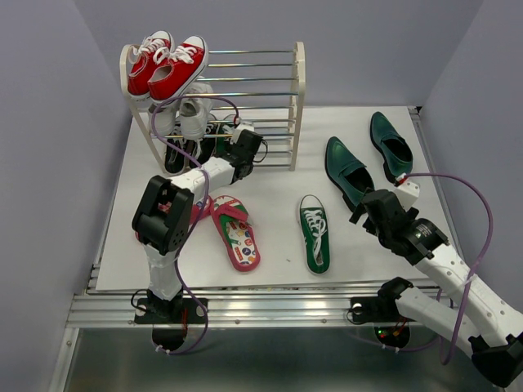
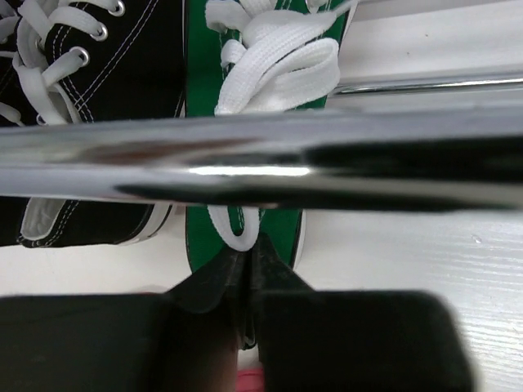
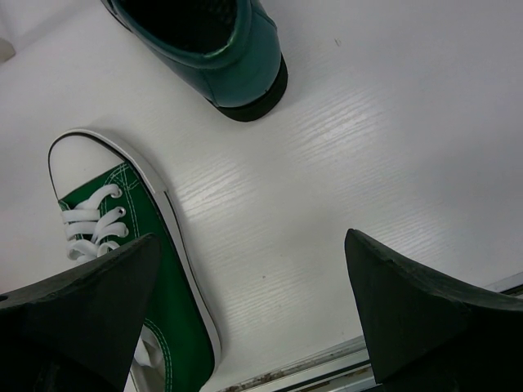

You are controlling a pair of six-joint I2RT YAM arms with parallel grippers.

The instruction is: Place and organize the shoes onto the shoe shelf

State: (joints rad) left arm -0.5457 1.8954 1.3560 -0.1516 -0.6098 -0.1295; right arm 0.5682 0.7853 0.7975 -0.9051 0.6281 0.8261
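The shoe shelf [image 1: 299, 98] stands at the back left. My left gripper [image 1: 237, 139] reaches into its lowest tier. In the left wrist view it [image 2: 248, 253] is shut over the heel end of a green canvas sneaker [image 2: 274, 57], which lies under a silver rod [image 2: 343, 155]. The second green sneaker [image 1: 314, 233] lies on the table, also in the right wrist view [image 3: 163, 253]. My right gripper [image 1: 359, 208] is open and empty [image 3: 245, 269] well above the table beside it. Two dark green loafers [image 1: 347, 170] [image 1: 391, 145] lie to the right. One flip-flop [image 1: 237, 233] lies front left; the other [image 1: 198, 210] is partly hidden under my left arm.
Red sneakers [image 1: 167, 65] sit on the top tier, white sneakers [image 1: 192, 110] on the middle tier, and a black sneaker [image 2: 90, 90] on the lowest tier beside the green one. The table's front metal edge [image 3: 327, 359] is well below my right gripper.
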